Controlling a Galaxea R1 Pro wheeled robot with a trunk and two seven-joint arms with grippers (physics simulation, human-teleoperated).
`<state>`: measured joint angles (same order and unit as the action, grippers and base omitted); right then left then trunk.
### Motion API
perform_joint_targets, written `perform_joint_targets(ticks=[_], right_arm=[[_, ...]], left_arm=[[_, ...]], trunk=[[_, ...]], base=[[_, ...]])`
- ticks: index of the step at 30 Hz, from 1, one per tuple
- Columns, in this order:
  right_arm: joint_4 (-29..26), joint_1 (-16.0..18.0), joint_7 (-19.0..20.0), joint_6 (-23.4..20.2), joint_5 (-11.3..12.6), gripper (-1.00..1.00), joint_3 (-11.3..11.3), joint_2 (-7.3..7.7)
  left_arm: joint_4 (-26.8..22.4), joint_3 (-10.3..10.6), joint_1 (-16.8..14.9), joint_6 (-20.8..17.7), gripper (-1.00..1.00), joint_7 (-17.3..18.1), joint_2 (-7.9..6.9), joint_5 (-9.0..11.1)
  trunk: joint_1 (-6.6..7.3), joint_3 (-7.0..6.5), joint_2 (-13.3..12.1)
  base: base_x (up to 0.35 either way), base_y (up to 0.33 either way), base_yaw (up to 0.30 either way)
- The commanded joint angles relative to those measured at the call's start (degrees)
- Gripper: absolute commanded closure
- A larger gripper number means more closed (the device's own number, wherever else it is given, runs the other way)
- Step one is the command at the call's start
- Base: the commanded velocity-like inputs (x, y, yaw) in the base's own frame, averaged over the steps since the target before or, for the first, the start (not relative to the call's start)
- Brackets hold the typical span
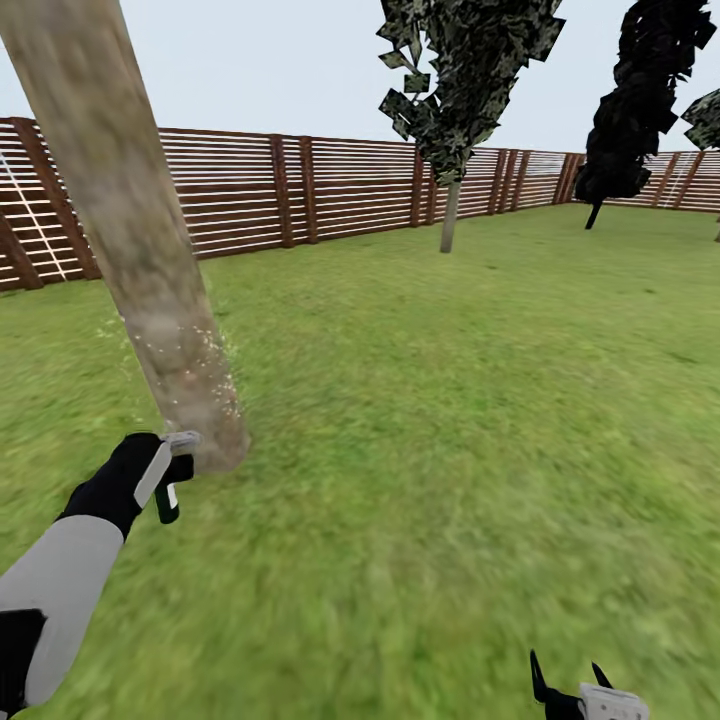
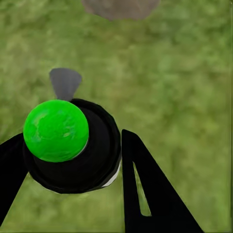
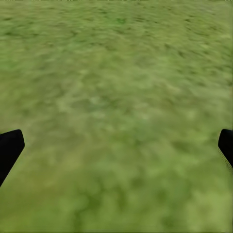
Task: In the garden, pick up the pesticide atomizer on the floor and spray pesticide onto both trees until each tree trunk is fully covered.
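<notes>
Left gripper (image 1: 165,478) is clamped on the pesticide atomizer (image 2: 68,145), low at the near left, nozzle just beside the tree trunk (image 1: 140,250), where pale pesticide (image 1: 215,375) specks cling. Looks light, rigid and smooth; gripping the body suits it. No readable labels. Right gripper (image 1: 572,688) hangs wide open, empty, over the lawn (image 3: 116,97).

Head camera overlooks lawn (image 1: 450,420); wrist cameras face grass closely, perhaps straight down.
</notes>
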<state>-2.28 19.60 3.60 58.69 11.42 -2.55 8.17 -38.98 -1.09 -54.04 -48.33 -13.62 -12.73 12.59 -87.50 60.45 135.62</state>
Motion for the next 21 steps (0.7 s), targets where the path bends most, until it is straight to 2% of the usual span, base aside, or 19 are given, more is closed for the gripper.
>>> perform_joint_targets(ticks=[1, 4, 6, 13, 16, 21], right_arm=[[0.0, 0.0, 0.0, 0.0, 0.0, -1.00, 0.0, 0.00], [0.0, 0.0, 0.0, 0.0, 0.0, -1.00, 0.0, 0.00], [0.0, 0.0, 0.0, 0.0, 0.0, -1.00, 0.0, 0.00], [0.0, 0.0, 0.0, 0.0, 0.0, -1.00, 0.0, 0.00], [0.0, 0.0, 0.0, 0.0, 0.0, -1.00, 0.0, 0.00], [0.0, 0.0, 0.0, 0.0, 0.0, -1.00, 0.0, 0.00]], left_arm=[[1.6, 0.0, 0.0, 1.8, 1.00, 0.0, 0.08, 0.3], [2.6, -0.1, 0.0, 3.0, 1.00, 0.1, 0.30, 3.8], [2.7, 0.0, 0.0, 3.1, 1.00, 0.1, 0.26, 4.9], [2.8, 0.0, 0.0, 3.0, 1.00, 0.1, 0.25, 5.1], [3.0, 0.0, 0.1, 2.7, 1.00, 0.2, 0.51, 5.2], [2.9, 0.0, 3.1, 3.0, 1.00, 0.3, 0.94, 5.3]], trunk=[[0.00, 0.00, 0.0], [0.00, 0.00, 0.0], [0.00, 0.00, 0.0], [0.00, 0.00, 0.0], [0.00, 0.00, 0.0], [0.00, 0.00, 0.0]], base=[[0.281, -0.142, 0.001], [0.068, -0.033, 0.000], [0.054, -0.004, 0.000], [0.297, 0.000, 0.000], [0.070, 0.000, 0.000], [0.088, 0.000, 0.000]])
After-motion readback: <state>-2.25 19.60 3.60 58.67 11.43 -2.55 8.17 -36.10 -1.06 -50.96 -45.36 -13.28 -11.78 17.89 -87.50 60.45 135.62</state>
